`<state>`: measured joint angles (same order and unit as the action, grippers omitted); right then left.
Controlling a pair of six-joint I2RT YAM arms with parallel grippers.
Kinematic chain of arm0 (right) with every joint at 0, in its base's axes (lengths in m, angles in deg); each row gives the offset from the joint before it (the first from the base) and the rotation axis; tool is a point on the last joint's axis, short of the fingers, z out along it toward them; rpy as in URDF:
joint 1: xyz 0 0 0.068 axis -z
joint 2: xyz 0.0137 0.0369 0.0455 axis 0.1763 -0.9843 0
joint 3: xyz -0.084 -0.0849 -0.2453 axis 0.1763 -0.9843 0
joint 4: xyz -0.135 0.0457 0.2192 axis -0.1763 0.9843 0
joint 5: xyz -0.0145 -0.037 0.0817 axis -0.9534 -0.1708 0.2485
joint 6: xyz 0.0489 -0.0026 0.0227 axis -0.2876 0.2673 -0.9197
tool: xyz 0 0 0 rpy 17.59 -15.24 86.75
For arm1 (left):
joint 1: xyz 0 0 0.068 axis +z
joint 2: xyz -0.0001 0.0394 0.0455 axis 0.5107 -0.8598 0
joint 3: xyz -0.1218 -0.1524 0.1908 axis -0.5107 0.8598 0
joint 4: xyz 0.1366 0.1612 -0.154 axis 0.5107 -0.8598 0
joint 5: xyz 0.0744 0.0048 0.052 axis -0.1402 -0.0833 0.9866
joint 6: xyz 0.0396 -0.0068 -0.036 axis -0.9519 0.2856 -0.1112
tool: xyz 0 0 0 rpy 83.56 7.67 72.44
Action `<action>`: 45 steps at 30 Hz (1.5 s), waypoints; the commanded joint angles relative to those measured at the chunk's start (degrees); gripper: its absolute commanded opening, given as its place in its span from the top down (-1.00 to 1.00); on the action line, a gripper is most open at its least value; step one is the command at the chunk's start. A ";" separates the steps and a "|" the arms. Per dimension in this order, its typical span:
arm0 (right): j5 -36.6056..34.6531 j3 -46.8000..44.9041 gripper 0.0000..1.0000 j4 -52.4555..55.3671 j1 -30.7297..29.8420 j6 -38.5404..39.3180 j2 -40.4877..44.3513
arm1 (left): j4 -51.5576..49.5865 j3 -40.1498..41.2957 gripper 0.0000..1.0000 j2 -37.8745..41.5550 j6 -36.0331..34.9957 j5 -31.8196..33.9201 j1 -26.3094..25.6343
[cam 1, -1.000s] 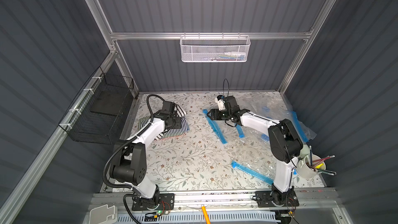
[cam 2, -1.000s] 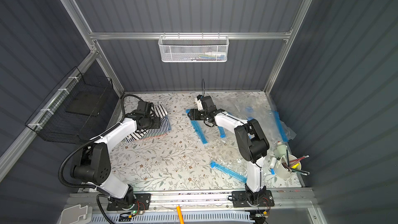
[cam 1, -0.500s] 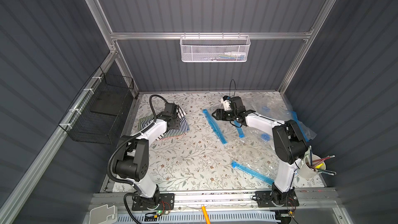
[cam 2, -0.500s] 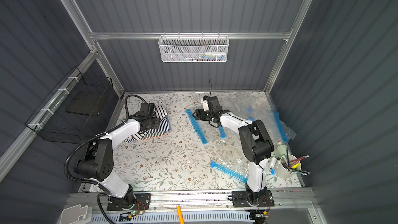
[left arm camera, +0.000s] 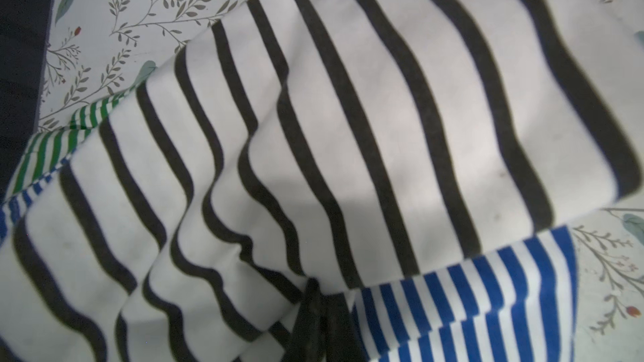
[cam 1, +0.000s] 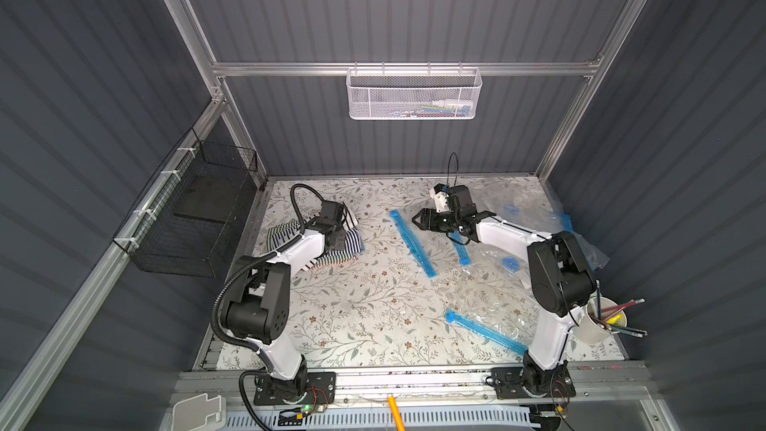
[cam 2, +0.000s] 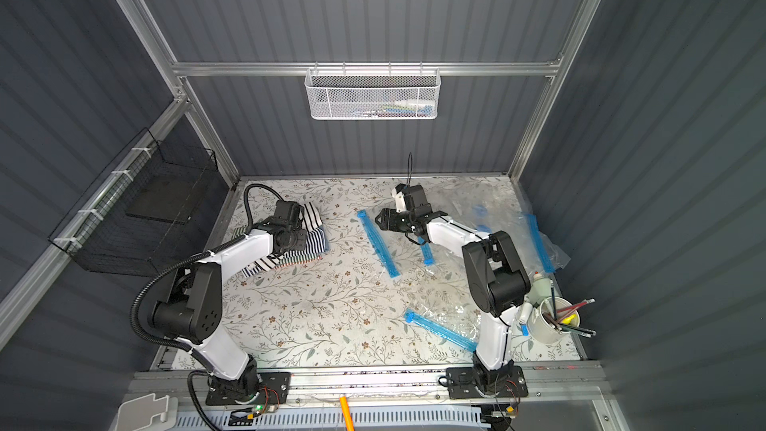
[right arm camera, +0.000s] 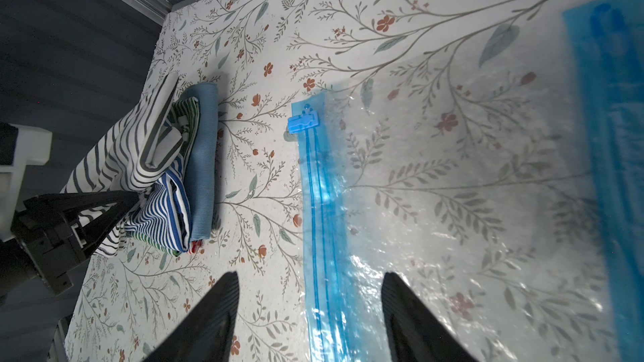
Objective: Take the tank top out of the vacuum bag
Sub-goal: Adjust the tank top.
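Note:
The tank top is white with black stripes and lies on top of a pile of folded clothes at the back left. My left gripper is shut, pinching a fold of the tank top, whose creases run to the fingertips. The vacuum bag lies flat mid-table, clear, with a blue zip strip. My right gripper hovers open over the strip's far end, holding nothing.
Blue-striped, green-striped and plain blue garments lie under the tank top. More clear bags lie at the front right and back right. A white cup of pencils stands by the right arm. A black wire basket hangs on the left wall.
My left gripper has gone from open to shut on the tank top's fabric. My right gripper has drawn back a little to the right, still open.

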<state>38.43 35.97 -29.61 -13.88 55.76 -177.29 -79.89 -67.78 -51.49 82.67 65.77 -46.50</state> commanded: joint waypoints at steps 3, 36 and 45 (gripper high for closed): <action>-0.28 -0.03 -0.33 1.41 -0.08 0.18 1.66 | -0.39 2.06 1.00 5.83 1.03 -1.11 -0.03; 8.97 14.47 -0.49 6.57 -8.39 3.52 -6.84 | -6.58 7.84 -0.78 23.24 12.78 13.20 0.06; 7.51 15.62 -0.48 8.46 -9.25 5.22 -7.44 | -12.95 4.04 -0.78 13.52 19.14 9.02 10.50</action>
<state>46.56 50.59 -22.93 -23.27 59.45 -184.74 -89.99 -63.95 -36.51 99.09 74.55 -35.92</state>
